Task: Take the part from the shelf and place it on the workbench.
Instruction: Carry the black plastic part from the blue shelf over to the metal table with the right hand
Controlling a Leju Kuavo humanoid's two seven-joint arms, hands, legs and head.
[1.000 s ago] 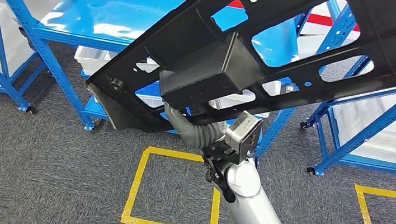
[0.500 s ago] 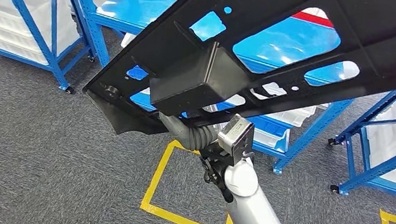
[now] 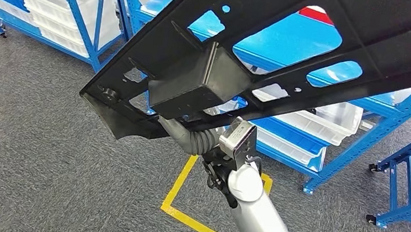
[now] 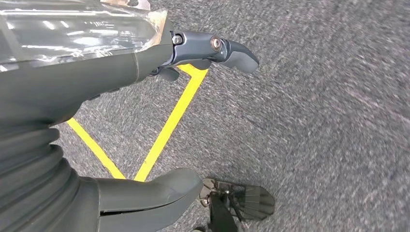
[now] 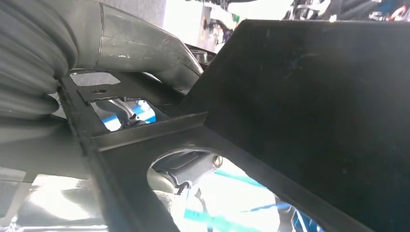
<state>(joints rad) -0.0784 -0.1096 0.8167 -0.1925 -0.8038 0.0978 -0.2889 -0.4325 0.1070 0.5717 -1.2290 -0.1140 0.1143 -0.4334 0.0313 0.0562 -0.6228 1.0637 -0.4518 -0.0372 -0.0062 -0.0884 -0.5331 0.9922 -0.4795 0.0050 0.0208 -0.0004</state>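
The black panel part (image 3: pixel 292 50) is carried high, clear of the blue shelves (image 3: pixel 293 47), tilted. The right hand (image 5: pixel 145 48) grips its frame rib, thumb pressed over the edge. The left hand (image 4: pixel 145 121) holds nothing, fingers apart. The part appears rigid, long and unwieldy; hold near the box-shaped boss (image 3: pixel 195 85) for balance.

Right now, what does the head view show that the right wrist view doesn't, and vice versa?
Head view alone: blue shelves, white bins, yellow floor tape, grey carpet and a silver arm. Right wrist view alone: the right hand close up, thumb on the frame. Both: the black part, held aloft.
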